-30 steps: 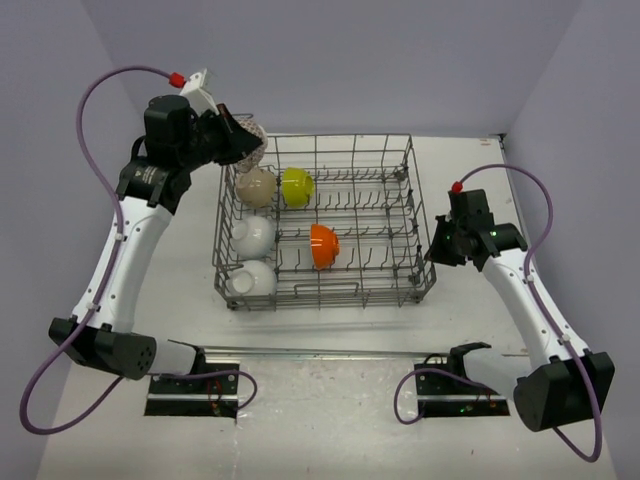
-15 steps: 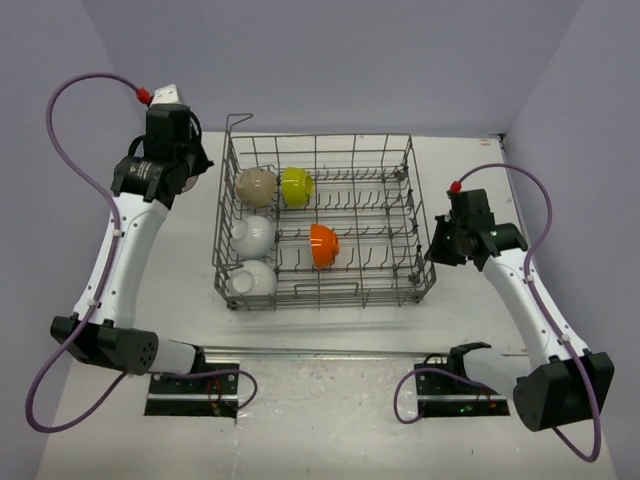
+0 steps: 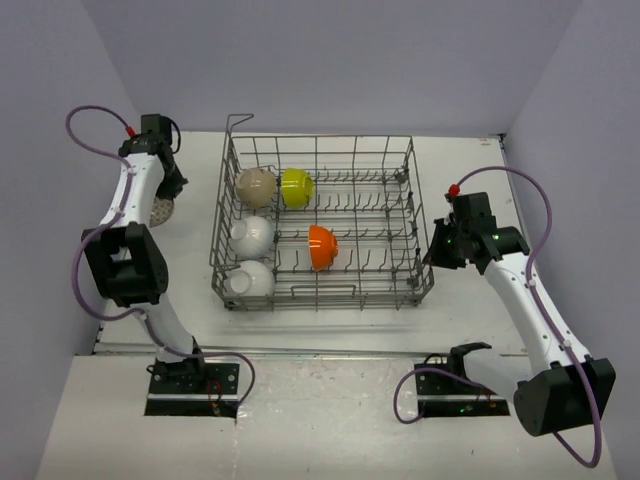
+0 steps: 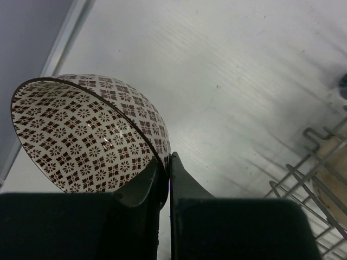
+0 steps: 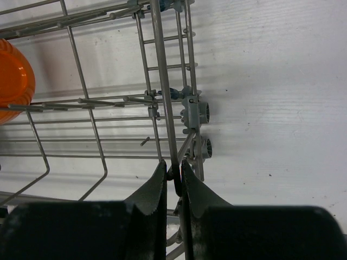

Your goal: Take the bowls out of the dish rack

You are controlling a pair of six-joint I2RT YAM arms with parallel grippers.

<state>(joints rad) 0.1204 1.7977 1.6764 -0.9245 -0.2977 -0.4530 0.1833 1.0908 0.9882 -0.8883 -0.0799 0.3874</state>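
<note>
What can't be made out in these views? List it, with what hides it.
- Top view: the patterned bowl is mostly covered by the left arm.
- Left wrist: part of that bowl is hidden by the left tool.
- Right wrist: the orange bowl is cut off by the left edge.
- Top view: how the right tool grips the dish rack is too small to see.

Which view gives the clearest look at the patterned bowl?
Left wrist: the patterned bowl shows large, its rim pinched in the left gripper. Top external shows only a speckled sliver beside that gripper. Right wrist shows the dish rack, not this bowl.
</note>
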